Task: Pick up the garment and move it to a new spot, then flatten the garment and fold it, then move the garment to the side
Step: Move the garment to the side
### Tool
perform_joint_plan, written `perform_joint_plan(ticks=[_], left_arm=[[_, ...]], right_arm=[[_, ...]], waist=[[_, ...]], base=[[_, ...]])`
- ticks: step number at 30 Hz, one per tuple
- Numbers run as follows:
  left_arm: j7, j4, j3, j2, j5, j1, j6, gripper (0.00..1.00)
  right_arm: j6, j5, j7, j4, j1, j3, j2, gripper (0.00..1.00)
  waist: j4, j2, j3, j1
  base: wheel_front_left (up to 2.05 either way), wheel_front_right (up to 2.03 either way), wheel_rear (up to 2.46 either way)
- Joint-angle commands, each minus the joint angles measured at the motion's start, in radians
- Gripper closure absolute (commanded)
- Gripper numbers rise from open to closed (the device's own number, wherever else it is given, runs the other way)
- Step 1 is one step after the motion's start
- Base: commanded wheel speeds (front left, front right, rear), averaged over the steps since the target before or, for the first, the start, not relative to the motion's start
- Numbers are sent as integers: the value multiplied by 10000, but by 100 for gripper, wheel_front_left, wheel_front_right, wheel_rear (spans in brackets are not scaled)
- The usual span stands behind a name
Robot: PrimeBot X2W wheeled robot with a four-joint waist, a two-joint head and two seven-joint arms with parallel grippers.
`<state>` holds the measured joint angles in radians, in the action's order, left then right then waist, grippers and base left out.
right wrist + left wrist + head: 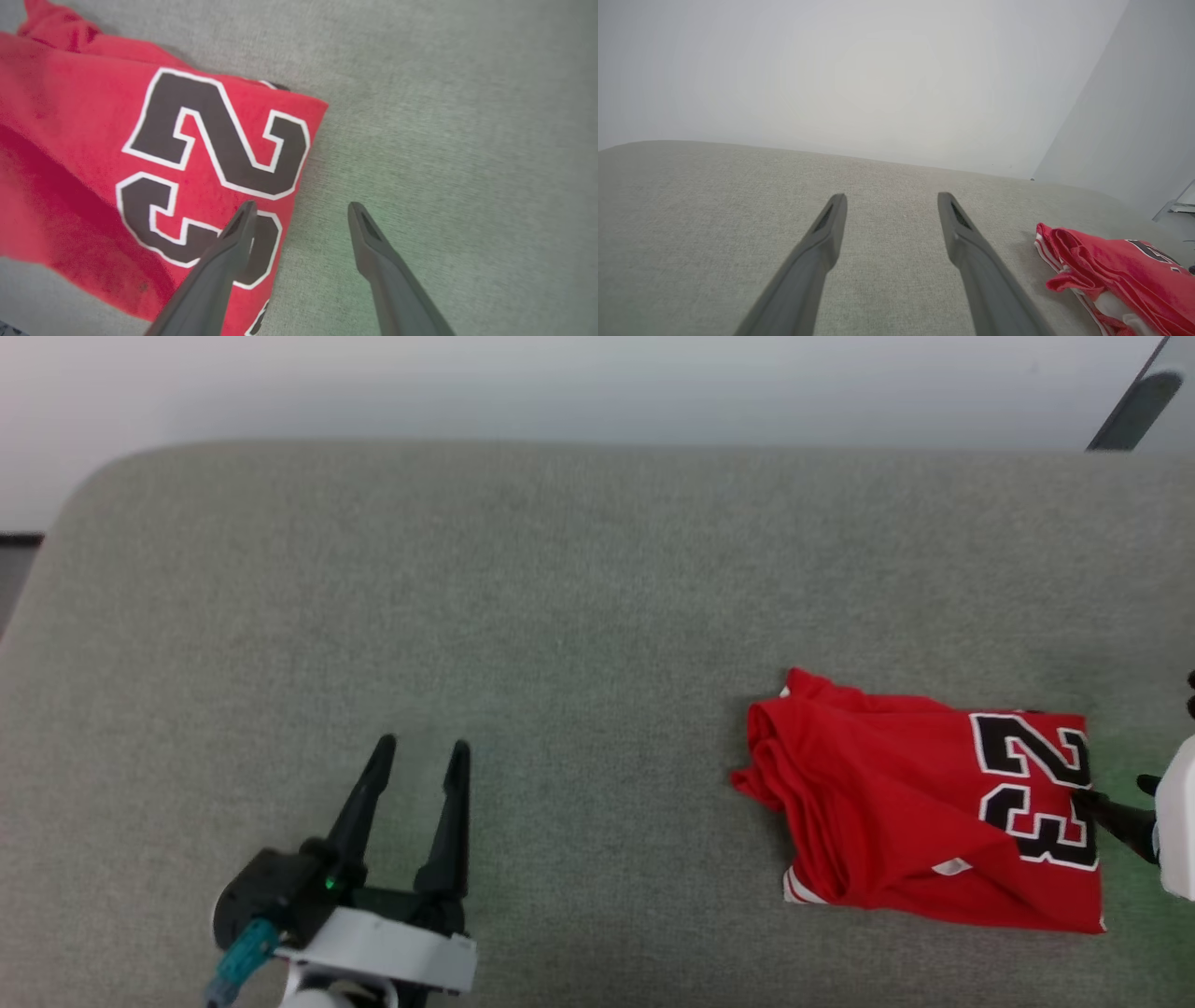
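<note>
The garment [896,812] is sitting on the right side of the grey-green fabric surface [560,616], toward the near edge in the head view. It's a red jersey folded down into a rough rectangle. The big black "23" with its white outline faces up at the right end, and the left end is a bunched stack of folds. A bit of white-and-red striped trim pokes out at the near-left corner. The fold is a little lumpy, with a diagonal crease running across the top layer.

The right gripper [302,205] is right at the garment's right edge with its jaws spread wide and nothing clamped between them. In the right wrist view, one finger lies over the "3" and the other is over bare fabric just beside the jersey. Whether that first finger actually touches the cloth can't be made out.

The left gripper [422,743] is down at the lower left of the head view, well apart from the jersey. Its fingers are also splayed wide, with nothing in them, and bare surface under them. In its own wrist view the jersey sits off to the lower right, with a pale wall [878,70] behind the surface.
</note>
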<state>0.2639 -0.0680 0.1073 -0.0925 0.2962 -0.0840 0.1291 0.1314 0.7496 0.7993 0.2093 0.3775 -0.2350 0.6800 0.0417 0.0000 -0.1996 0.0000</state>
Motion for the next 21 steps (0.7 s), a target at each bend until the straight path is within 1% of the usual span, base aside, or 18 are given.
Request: perform_joint_plan(ticks=[1,7,8,9,11,15,19,21], left_arm=[[-3,-52,116,0,-52,-286,15,0],[-3,-130,328,47,-58,-699,15,0],[-3,-167,361,35,-60,-758,15,0],[-3,-209,386,8,-58,-811,15,0],[-3,-276,412,-47,-40,-881,15,0],[-3,-329,474,-205,-13,-1031,15,0],[-3,-250,512,-410,-105,-1265,15,0],[-5,-156,641,-526,-188,-1510,15,0]], right_arm=[[-17,90,52,155,194,-233,70,0],[-17,368,-57,505,429,-908,52,0],[-17,413,-94,580,426,-1044,18,4],[-17,452,-166,592,437,-1215,-13,46],[-17,695,-427,701,497,-1315,-133,100],[-20,932,-1093,753,657,-1445,21,100],[-28,1220,-1982,726,816,-1181,357,100],[-27,1328,-2507,756,828,-950,626,100]], waist=[[227,0,-730,0],[337,0,-1144,0],[323,0,-1184,0],[300,0,-1220,0],[212,0,-1266,0],[-120,0,-1328,0],[-709,0,-1501,0],[-1034,0,-1698,0]], base=[[0,0,0],[0,0,0],[0,0,0],[0,0,0],[0,0,0],[0,0,0],[0,0,0],[0,0,0]])
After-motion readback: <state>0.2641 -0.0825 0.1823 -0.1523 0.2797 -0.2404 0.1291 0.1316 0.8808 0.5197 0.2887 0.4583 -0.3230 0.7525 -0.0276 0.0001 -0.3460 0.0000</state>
